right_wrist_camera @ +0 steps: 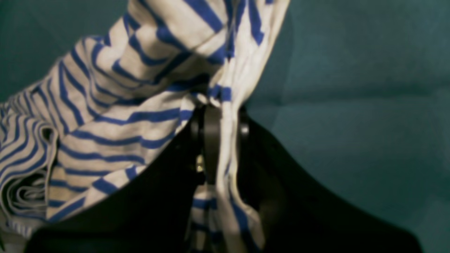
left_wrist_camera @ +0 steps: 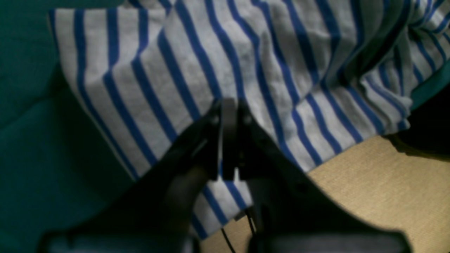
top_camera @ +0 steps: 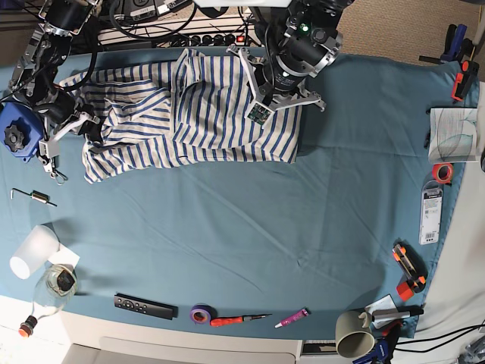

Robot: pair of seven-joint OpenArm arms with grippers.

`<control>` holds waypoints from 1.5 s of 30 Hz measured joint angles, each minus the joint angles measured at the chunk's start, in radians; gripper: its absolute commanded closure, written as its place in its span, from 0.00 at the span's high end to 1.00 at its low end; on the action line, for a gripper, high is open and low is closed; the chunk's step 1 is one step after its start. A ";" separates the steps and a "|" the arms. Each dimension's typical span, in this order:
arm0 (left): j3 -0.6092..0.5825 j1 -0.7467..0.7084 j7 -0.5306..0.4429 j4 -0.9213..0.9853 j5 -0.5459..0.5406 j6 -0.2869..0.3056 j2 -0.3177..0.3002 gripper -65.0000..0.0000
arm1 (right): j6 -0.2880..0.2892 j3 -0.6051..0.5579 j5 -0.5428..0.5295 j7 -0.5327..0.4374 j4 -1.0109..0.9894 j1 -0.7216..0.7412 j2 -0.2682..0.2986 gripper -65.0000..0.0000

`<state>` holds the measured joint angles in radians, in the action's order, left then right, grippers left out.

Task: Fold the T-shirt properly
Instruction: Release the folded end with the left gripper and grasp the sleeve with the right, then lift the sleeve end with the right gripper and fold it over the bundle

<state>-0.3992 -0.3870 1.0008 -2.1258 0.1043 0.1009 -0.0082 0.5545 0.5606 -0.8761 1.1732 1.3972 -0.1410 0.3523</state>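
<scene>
The T-shirt, white with thin blue stripes, lies rumpled across the far left part of the teal table cover. My left gripper is shut and empty above the T-shirt; its arm stands over the shirt's right half at the far edge. My right gripper is shut on a bunched edge of the T-shirt, which hangs in folds around the fingers. In the base view the right gripper is at the shirt's left end.
A blue clamp and a hex key lie at the left. A plastic cup, remote, purple tape roll, screwdriver and green mug line the near edge. Papers lie at the right.
</scene>
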 measured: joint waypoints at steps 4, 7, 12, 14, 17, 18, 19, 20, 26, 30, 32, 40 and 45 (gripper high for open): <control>0.000 0.000 0.000 0.000 0.000 0.000 0.000 0.00 | -0.006 -0.006 -0.092 0.112 0.050 -0.013 -0.003 0.00; 0.000 0.000 0.000 0.000 0.000 0.000 0.000 0.00 | 0.036 -0.009 -0.150 0.195 0.124 -0.023 -0.010 0.00; 0.000 0.000 0.000 0.000 0.000 0.000 0.000 0.00 | 0.060 -0.011 -0.225 0.216 0.314 -0.015 -0.007 0.00; 0.000 0.000 0.000 0.000 0.000 0.000 0.000 0.00 | 0.066 -0.011 -0.223 0.216 0.378 -0.018 -0.006 0.00; 0.000 0.000 0.000 0.000 0.000 0.000 0.000 0.00 | 0.066 -0.011 -0.237 0.214 0.413 -0.017 -0.008 0.00; 0.000 0.000 0.000 0.000 0.000 0.000 0.000 0.00 | 0.067 -0.011 -0.242 0.214 0.414 -0.017 -0.010 0.00; 0.000 0.000 0.000 0.000 -0.004 0.000 0.000 0.00 | 0.067 -0.011 -0.244 0.210 0.414 -0.017 -0.019 0.00; 0.000 0.000 0.000 0.000 -0.020 0.000 0.000 0.00 | 0.075 -0.011 -0.244 0.194 0.414 -0.018 -0.031 0.00; 0.000 0.000 0.031 -0.026 -0.058 -0.002 0.000 0.00 | 0.101 -0.011 -0.293 0.212 0.414 -0.014 -0.096 0.00; 0.000 -0.008 0.046 -0.070 0.000 -0.049 0.000 0.00 | 0.121 -0.074 -0.332 0.242 0.414 -0.014 -0.104 0.00; 0.000 -0.029 0.077 -0.095 0.072 -0.060 0.000 0.00 | 0.122 -0.132 -0.330 0.241 0.414 -0.014 -0.106 0.00; 0.000 -0.121 0.097 -0.217 0.275 -0.163 -0.052 0.00 | 0.136 -0.317 -0.378 0.245 0.415 0.006 -0.106 0.00; 0.007 -0.175 0.143 -0.214 0.433 -0.217 -0.083 0.00 | 0.136 -0.413 -0.391 0.247 0.415 0.054 -0.132 0.00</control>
<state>-0.3920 -0.5621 1.1435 -2.3394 0.5373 -0.1165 -0.0914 0.6903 0.1474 -1.2671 1.4200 1.8122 -0.0872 0.2207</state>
